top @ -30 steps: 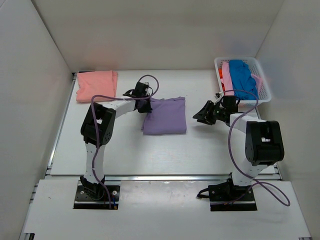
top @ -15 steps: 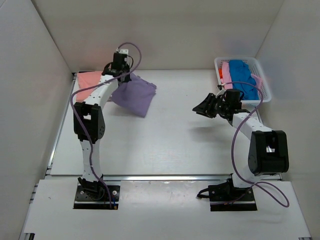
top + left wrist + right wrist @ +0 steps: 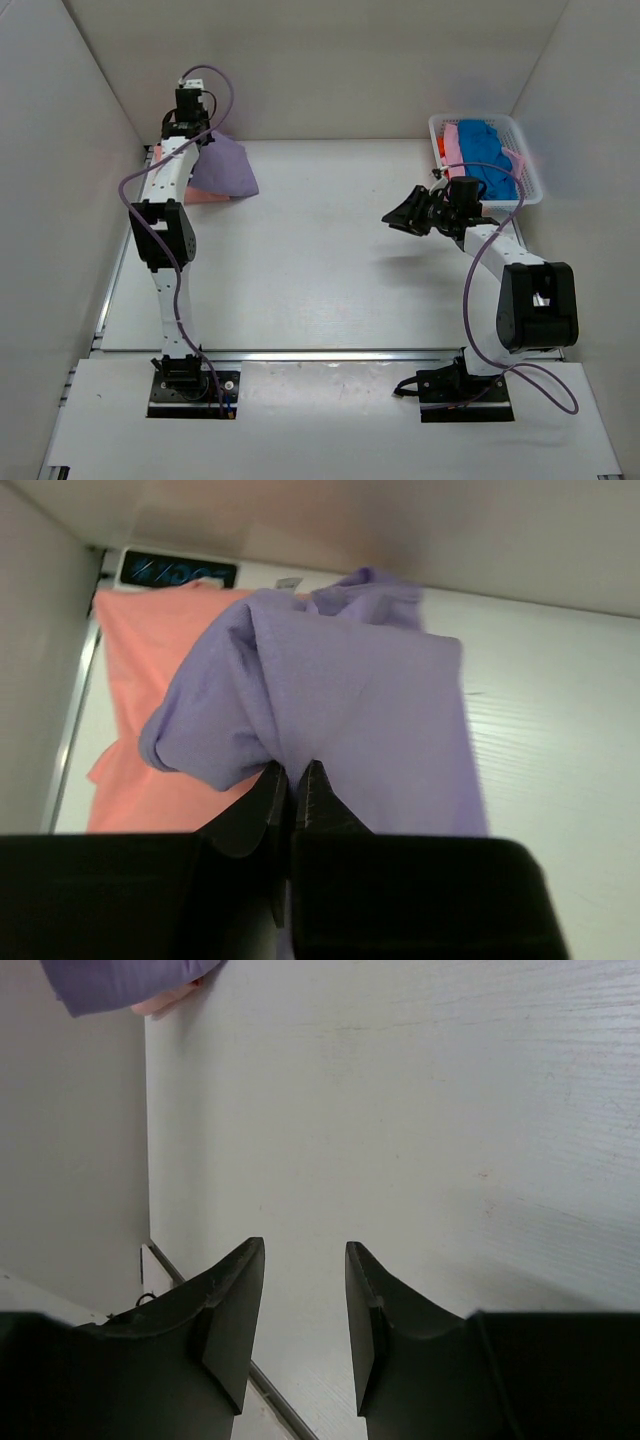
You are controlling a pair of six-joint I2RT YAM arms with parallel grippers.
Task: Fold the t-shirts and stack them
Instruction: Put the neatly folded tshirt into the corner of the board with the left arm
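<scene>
**Purple shirt gripped at the far left corner, over the salmon one**

Reaching with the left arm all the way to the far left corner of the table. Pinching a bunched fold of the purple shirt in the left gripper, with the fingers pressed almost together and only cloth between them. Hanging crumpled and loose from that grip, spreading out to the right in the wrist view. Just beneath and behind it, lying flat by the left wall: the salmon shirt. From overhead, mostly covered, with only a strip showing along the purple shirt's lower edge and a bit beside the arm. Cannot tell whether the purple hem touches the salmon cloth.

Holding the right gripper above the right half of the table, pointing left, near the white basket but apart from it. Fingers spread with a clear gap and gripping nothing, only bare tabletop seen between them.

Heaped in the basket at the far right corner: a blue shirt on top, a pink shirt to its left, and a sliver of orange shirt at the rim.
</scene>
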